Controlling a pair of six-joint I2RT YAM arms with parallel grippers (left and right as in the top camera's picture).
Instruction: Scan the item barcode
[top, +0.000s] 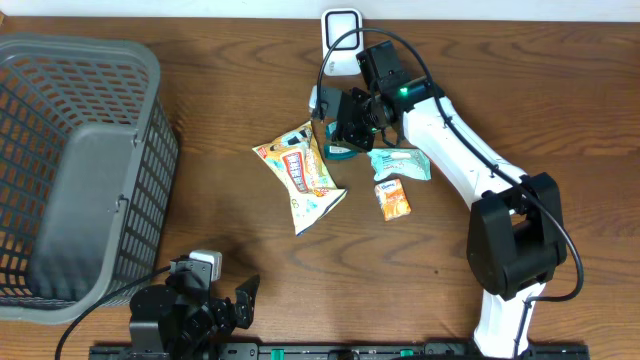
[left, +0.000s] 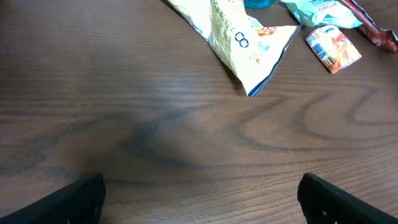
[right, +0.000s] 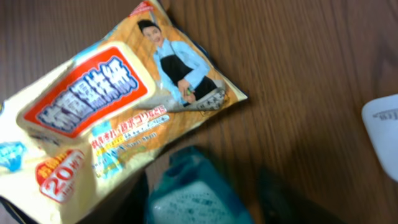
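Grey plastic mesh basket (top: 150, 180) set at the counter's left edge, left tool (left: 202, 202) spread wide, released, at the near edge, yellow wipes pack (top: 305, 175) laid mid-counter, teal pack (top: 338, 152) straddled by right tool (right: 202, 199) near the far edge, grip impossible to tell, white scanner (top: 341, 35) just behind.

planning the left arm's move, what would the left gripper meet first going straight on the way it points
Likely the near corner of the wipes pack, with only table before it; depth is unclear.
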